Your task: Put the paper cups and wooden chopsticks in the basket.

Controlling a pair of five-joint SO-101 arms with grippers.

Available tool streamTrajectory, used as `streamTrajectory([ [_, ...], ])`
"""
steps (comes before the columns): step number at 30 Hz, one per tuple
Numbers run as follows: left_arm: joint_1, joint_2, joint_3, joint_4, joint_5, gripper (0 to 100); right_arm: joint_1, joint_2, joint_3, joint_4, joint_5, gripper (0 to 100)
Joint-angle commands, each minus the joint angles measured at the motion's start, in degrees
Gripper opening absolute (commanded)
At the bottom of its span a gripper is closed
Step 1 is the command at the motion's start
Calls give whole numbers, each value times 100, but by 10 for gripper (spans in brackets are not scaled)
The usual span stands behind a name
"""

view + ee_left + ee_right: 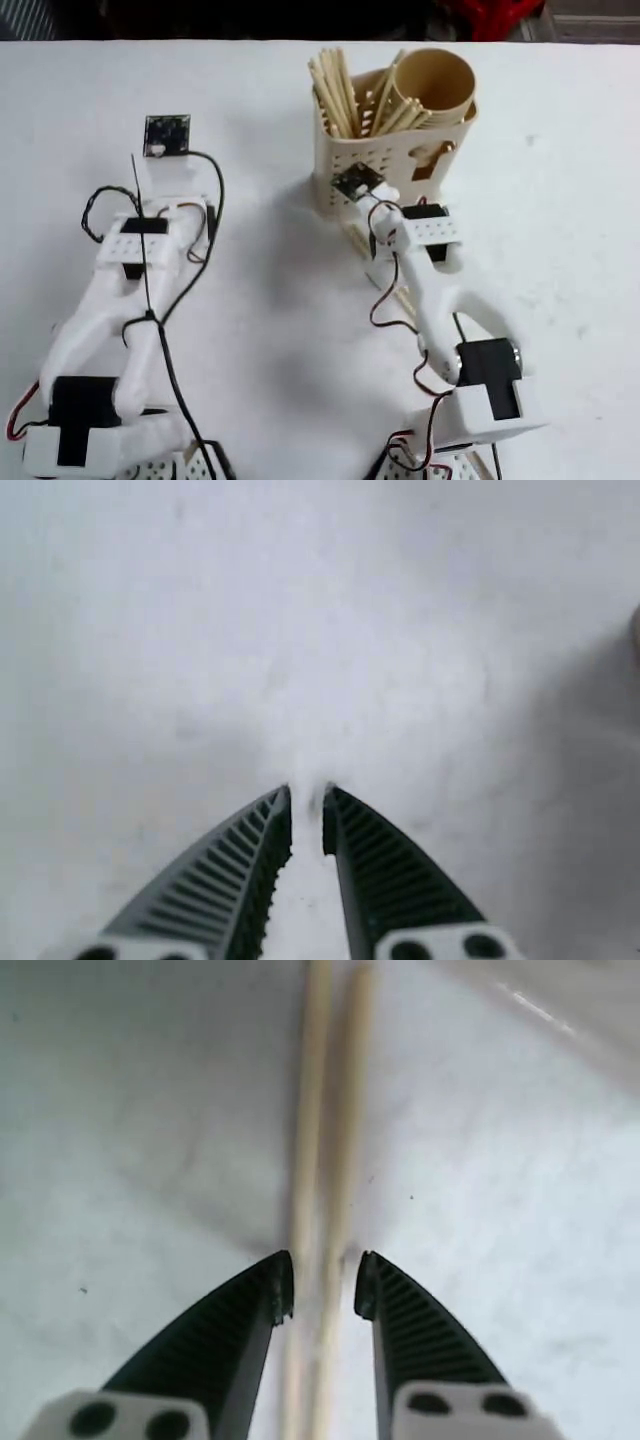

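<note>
Okay, from my station the two loose chopsticks (pixel 340 1090) are the thing to watch. They lie flat on the table (pixel 270 280), side by side and almost touching, just in front of the basket (pixel 390 160) on the side facing the arms. On the high view they run out from the foot of the basket and pass beneath the right arm (pixel 440 290). The right gripper (pixel 322 1285) stands over them, pointing down, its fingers parted just wide enough to straddle the pair. Both sticks pass through the gap, one close against a finger, with a thin line of table showing beside the other. I can't tell whether the fingers touch the wood. The sticks rest on the table, not lifted.

The basket is cream plastic with cut-outs in its wall, and it stands upright toward the far edge of the table. Inside, a bunch of chopsticks (pixel 335 95) leans on end in one half. A tan paper cup (pixel 435 85) sits mouth up in the other half, with a few more sticks leaning between the two.

Well apart, on the other side of the table, the left arm (pixel 110 300) is stretched forward. The left gripper (pixel 307 810) hangs over bare table, fingers drawn almost together with only a sliver of gap, holding nothing.
</note>
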Motion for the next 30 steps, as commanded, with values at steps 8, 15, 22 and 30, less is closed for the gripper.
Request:
streamTrajectory([
  [8,-22,-277,-105,-97,-18,76,127,-48,229,-567,360,118],
  [15,-31,-277,-105,-97,-18,76,215,-48,281,-725,396,118],
  [22,-31,-277,-105,-97,-18,76,251,-110,352,-708,343,22],
  [30,-22,-268,-105,-97,-18,76,233,-1051,325,-374,0,16],
])
